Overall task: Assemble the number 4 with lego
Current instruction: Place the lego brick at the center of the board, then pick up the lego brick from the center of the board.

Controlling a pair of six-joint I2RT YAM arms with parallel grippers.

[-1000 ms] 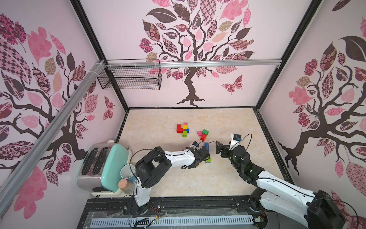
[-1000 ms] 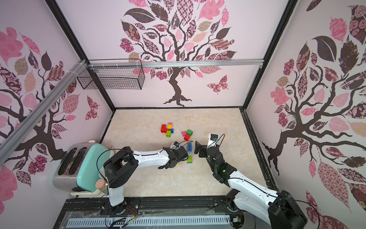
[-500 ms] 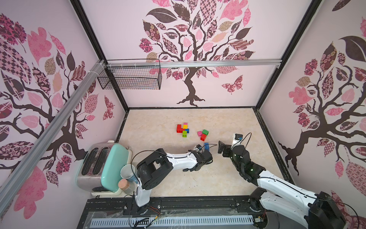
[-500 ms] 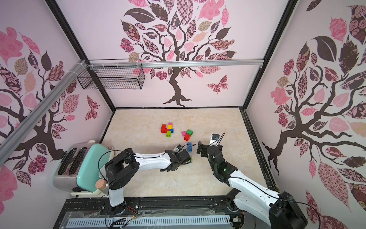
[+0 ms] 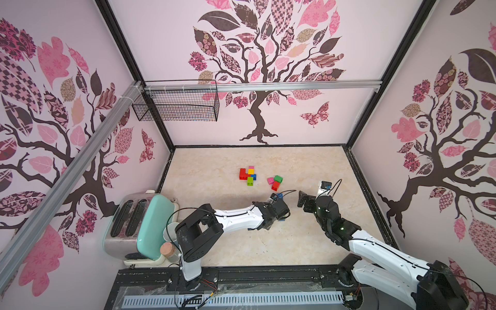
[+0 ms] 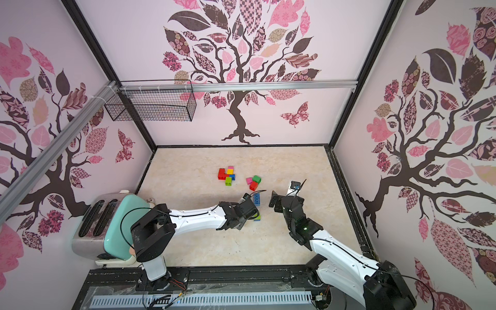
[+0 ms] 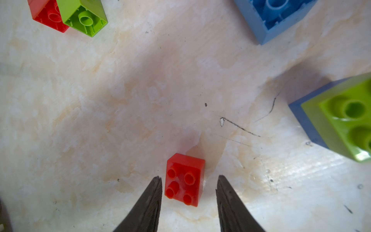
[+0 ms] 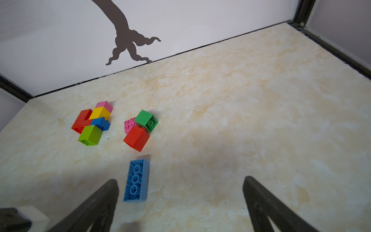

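Note:
A red lego brick (image 7: 184, 179) lies studs-up on the floor between the fingers of my left gripper (image 7: 189, 177), whose jaws stand open with a gap on each side of it. The top views hide this brick under the left wrist (image 5: 277, 209). Close by are a long blue brick (image 8: 137, 179), underside up, and a lime brick on a blue one (image 7: 341, 118). Two lego clusters (image 5: 248, 174) (image 5: 275, 182) sit farther back. My right gripper (image 8: 180, 179) is open and empty, beside the long blue brick (image 6: 257, 199).
A mint and chrome toaster (image 5: 134, 222) stands at the front left of the floor, with a cup (image 5: 170, 233) and a cork-topped jar (image 5: 167, 249) beside the left arm's base. A wire basket (image 5: 177, 103) hangs on the back wall. Walls enclose the floor on three sides.
My left gripper's jaws have spread apart and no longer press the red brick, which rests on the floor. The right arm has barely shifted.

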